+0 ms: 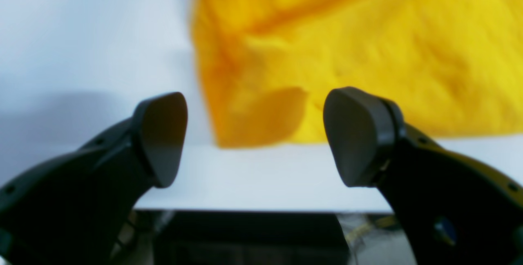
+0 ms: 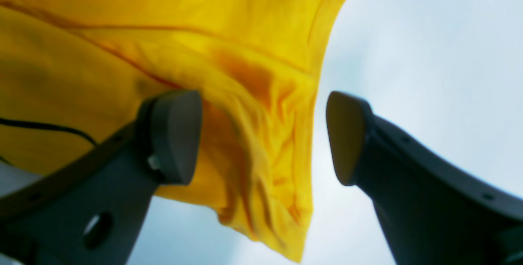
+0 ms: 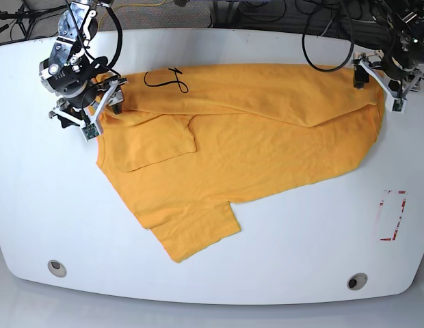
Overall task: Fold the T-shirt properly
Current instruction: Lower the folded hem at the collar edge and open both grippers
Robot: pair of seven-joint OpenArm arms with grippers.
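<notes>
Base view: T-shirt (image 3: 232,147) lies across the middle of the white table (image 3: 294,253), partly folded. Far edge is doubled over toward the near side, so only a scrap of black script shows near the shirt's far corner on view-left. One sleeve sticks out at the shirt's near side; another sleeve flap lies on top of the body, just beside the script.

Right hand (image 3: 96,109) sits at the shirt's view-left corner, by the script. Right wrist cam: fingers spread, a bunched ridge of cloth (image 2: 261,146) between them, nothing pinched. So released, not gripping.

Left hand (image 3: 380,80) is at the shirt's opposite end, view-right. Left wrist cam: left hand (image 1: 253,138) spread wide, shirt corner (image 1: 245,126) just beyond the pads, no contact I can see. Also released.

My read: both hands lining up for a paired edge grab, next fold not started.

To do it well, imo:
- drop each hand so one pad goes under the edge, other on top; close on both layers, not just the top one
- right side: take the bunched ridge whole, else it slips
- left side: move in over the corner first, it's short of the cloth atm
- lift both ends level, keep the edge taut between them, then carry toward the near hem
- risk: sleeve flap on top drags and wrinkles
</notes>
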